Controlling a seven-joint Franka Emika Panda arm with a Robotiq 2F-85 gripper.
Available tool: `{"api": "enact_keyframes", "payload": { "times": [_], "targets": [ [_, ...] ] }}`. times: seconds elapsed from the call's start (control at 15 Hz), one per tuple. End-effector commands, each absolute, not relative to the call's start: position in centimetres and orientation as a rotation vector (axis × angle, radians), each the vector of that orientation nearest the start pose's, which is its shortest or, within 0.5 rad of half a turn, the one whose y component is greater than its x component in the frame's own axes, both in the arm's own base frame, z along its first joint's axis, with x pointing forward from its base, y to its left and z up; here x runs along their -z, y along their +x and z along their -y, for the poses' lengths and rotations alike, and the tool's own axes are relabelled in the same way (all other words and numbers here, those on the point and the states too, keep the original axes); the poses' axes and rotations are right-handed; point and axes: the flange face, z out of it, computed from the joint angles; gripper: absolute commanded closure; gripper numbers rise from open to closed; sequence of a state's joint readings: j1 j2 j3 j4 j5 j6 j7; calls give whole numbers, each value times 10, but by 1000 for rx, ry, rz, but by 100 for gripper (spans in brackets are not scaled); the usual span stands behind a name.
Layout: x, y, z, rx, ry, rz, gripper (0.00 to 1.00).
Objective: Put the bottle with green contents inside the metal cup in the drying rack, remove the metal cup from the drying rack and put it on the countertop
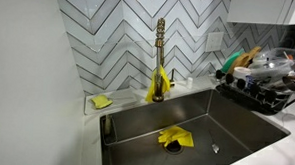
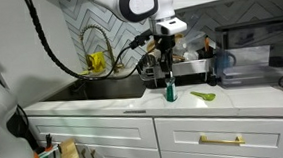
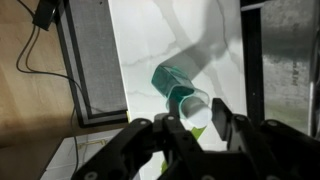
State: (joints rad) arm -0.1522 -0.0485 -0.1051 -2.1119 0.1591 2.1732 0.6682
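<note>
Gripper (image 3: 198, 122) sits over the bottle (image 3: 172, 82) standing on the countertop (image 2: 253, 99); fingers flank its cap, can't tell if clamped.

Arm, exterior view: glossy white seven-joint arm (image 2: 104, 1) with rounded shell segments. Round joint cap (image 2: 138, 4) has a black outer ring and a pale grey centre. Bundle of thin black cables (image 2: 51, 45) hangs in loose loops alongside the white links. A small white wrist block (image 2: 171, 26) sits above the black two-finger gripper (image 2: 167, 65). Wrist view: matt black fingers (image 3: 243, 135), chunky, with angular linkages and rounded knuckles.
</note>
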Motion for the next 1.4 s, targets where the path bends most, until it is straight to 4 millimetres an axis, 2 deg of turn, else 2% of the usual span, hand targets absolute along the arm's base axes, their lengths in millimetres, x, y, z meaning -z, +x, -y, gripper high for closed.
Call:
{"api": "enact_keyframes", "payload": {
  "times": [0.0, 0.07, 0.13, 0.33, 0.47, 0.87, 1.2, 1.33],
  "targets": [
    [-443, 528, 132, 115, -2590, -1457, 92],
    [-444, 528, 133, 117, -2591, -1457, 97],
    [-445, 528, 133, 118, -2593, -1458, 94],
    [-449, 527, 135, 114, -2592, -1452, 93],
    [-461, 524, 134, 119, -2597, -1429, 93],
    [-524, 503, 131, 155, -2634, -1297, 93],
    [-578, 486, 116, 206, -2606, -1133, 93],
    [-591, 483, 108, 250, -2582, -1096, 93]
  ]
}}
